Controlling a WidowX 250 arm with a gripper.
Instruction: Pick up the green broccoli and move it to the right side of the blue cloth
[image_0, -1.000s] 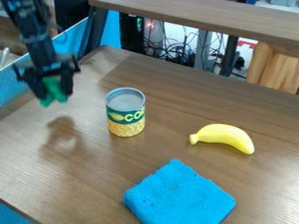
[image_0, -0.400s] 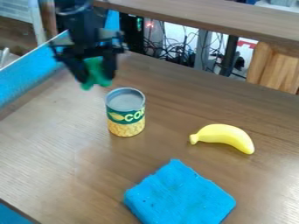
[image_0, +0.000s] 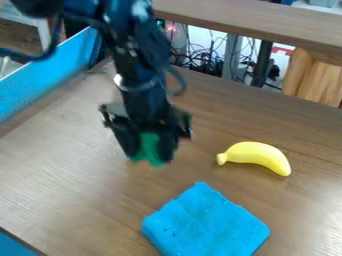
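Black fingers (image_0: 168, 144) grip small green obj. (image_0: 151, 150) (material I cannot tell): picked up, not yet put down on brown wooden desk (image_0: 63, 175). Curved yellow plastic-like banana (image_0: 258, 155) approx. 3 o'clock, square blue fabric cloth (image_0: 204, 225) approx. 5.

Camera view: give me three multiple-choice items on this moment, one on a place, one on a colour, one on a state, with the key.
1. Where in the view is the banana from the cloth?
A. Below and left
B. Above and right
C. On top of it

2. What colour is the cloth?
A. Blue
B. Red
C. White

3. What state is the gripper in?
A. Open and empty
B. Shut on the banana
C. Shut on a green thing

Key:
1. B: the banana lies higher and further right, apart from the cloth.
2. A: its whole visible top is blue.
3. C: green shows between the fingers.
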